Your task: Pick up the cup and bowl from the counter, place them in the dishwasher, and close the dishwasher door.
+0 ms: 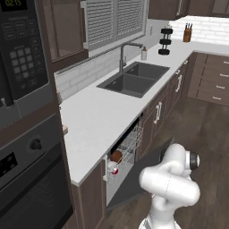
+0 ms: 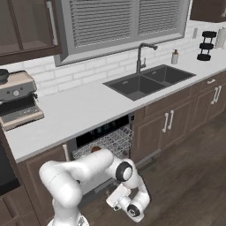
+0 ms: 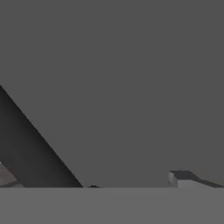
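Observation:
The dishwasher stands open under the counter, with its white wire rack showing. Inside the rack the reddish-brown bowl lies just behind the red cup; the bowl also peeks over my arm in the right base view. The dishwasher door is a dark panel tilted part-way up. My arm is folded low in front of it, and my gripper sits close against the door's underside. In the hand view the door is a flat dark grey face; the fingers are hidden.
A black oven and microwave stand left of the dishwasher. The dark sink with its faucet is set in the counter to the right. An espresso machine sits at the left. Wooden floor lies open to the right.

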Controlling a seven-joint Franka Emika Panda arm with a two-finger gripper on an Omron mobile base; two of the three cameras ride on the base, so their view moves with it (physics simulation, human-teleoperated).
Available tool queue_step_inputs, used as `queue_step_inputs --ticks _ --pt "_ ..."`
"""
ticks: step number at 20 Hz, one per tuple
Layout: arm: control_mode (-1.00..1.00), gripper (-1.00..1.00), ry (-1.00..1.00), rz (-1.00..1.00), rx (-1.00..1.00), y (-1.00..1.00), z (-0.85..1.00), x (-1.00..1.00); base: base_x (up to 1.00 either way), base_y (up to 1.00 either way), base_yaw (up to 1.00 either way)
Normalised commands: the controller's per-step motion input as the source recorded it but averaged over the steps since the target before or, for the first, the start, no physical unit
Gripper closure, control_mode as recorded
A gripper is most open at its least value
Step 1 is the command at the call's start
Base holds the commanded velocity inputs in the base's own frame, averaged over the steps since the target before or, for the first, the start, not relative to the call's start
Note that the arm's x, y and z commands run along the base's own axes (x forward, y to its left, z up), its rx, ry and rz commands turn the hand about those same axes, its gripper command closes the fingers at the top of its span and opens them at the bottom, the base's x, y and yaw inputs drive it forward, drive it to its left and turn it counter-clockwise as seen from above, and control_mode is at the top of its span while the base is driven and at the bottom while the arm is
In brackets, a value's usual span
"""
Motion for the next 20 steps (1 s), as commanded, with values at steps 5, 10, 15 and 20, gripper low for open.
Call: queue_step_inputs --ticks 5,10,15,20 --pt "-1.00 -1.00 -0.27 0.00 0.01 1.00 0.00 1.00 0.00 0.00 0.00" --pt "-1.00 -1.00 -0.11 0.00 -0.04 1.00 0.01 1.00 0.00 0.00 0.00" --pt "-1.00 -1.00 0.00 0.00 -0.10 1.00 0.00 1.00 0.00 0.00 0.00" --pt "-1.00 -1.00 0.00 0.00 -0.14 1.00 -0.08 1.00 0.00 0.00 0.00"
